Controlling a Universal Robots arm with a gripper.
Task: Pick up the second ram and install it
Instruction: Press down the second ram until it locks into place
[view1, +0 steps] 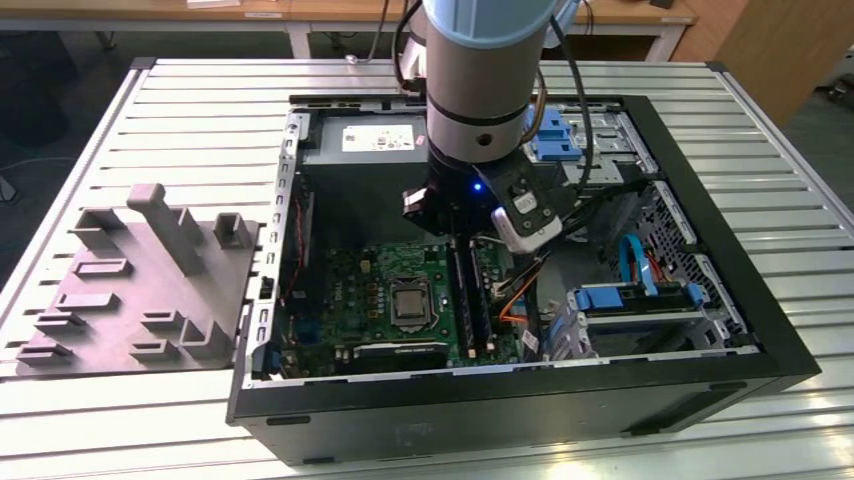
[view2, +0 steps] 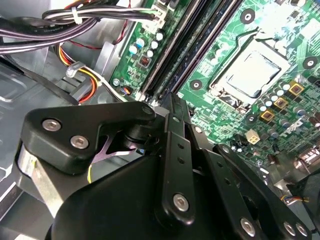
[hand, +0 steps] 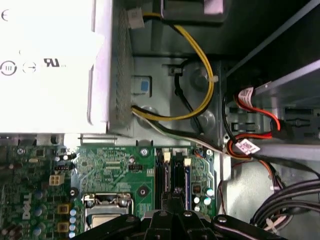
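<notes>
Slatted metal table (view1: 174, 110): carries an open computer case (view1: 747, 330) lying on its side so the green motherboard (view1: 354, 290) faces up for access, with a grey fixture block (view1: 134, 290) near the table's left edge. Arm's gripper (view1: 465, 238): lowered inside the case directly over the memory slots (hand: 170, 175) by the processor socket (view2: 250, 75). Second ram (view1: 463, 290): apparently a dark stick standing on edge along those slots beneath the fingers; whether they clasp it, cannot tell.
</notes>
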